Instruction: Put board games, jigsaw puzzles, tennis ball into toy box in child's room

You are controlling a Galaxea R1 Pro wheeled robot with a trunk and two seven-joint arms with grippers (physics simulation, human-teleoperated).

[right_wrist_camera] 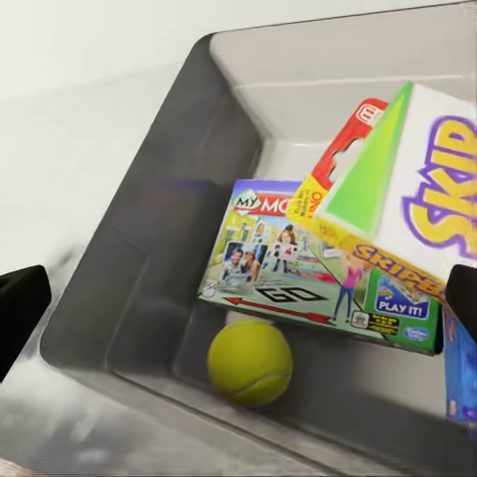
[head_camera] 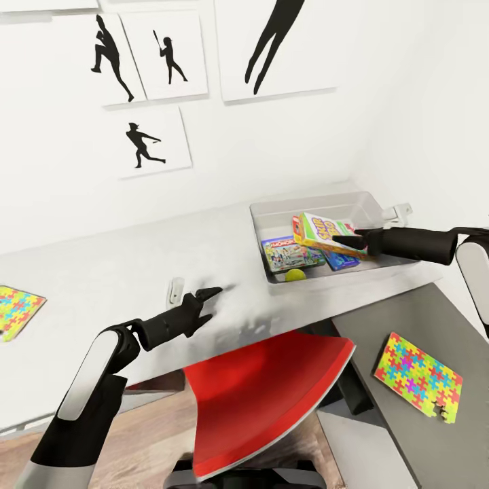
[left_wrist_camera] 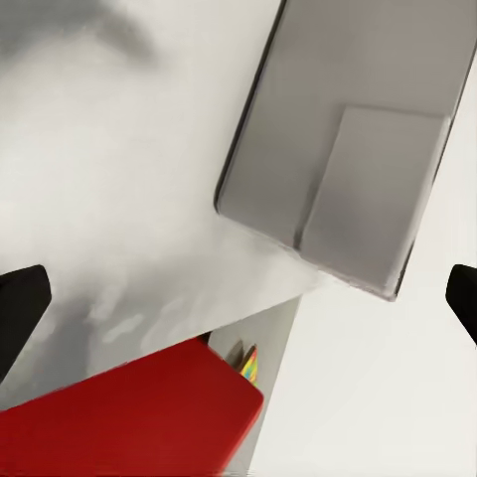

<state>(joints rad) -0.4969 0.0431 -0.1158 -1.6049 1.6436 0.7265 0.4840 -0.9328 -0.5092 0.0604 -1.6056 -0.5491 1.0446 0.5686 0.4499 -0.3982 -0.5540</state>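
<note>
The right gripper [head_camera: 354, 241] is open and empty by the yellow-and-white cardboard board game box [head_camera: 324, 233], which lies tilted inside the shallow grey plastic toy box [head_camera: 319, 205] on the white table [head_camera: 129, 265]. The left gripper [head_camera: 212, 293] hovers low over bare tabletop, fingers spread, holding nothing.

The right wrist view shows the bin's contents way better: a Monopoly-style board game [right_wrist_camera: 298, 263] lying flat, a blue box [right_wrist_camera: 460, 368] at the edge, and the yellow-green tennis ball [right_wrist_camera: 249, 362] by the near wall.

The head view also catches one multicoloured jigsaw puzzle [head_camera: 417, 376] on a grey surface [head_camera: 435, 441], another puzzle [head_camera: 17, 310] far left, and a red chair [head_camera: 261, 397].
</note>
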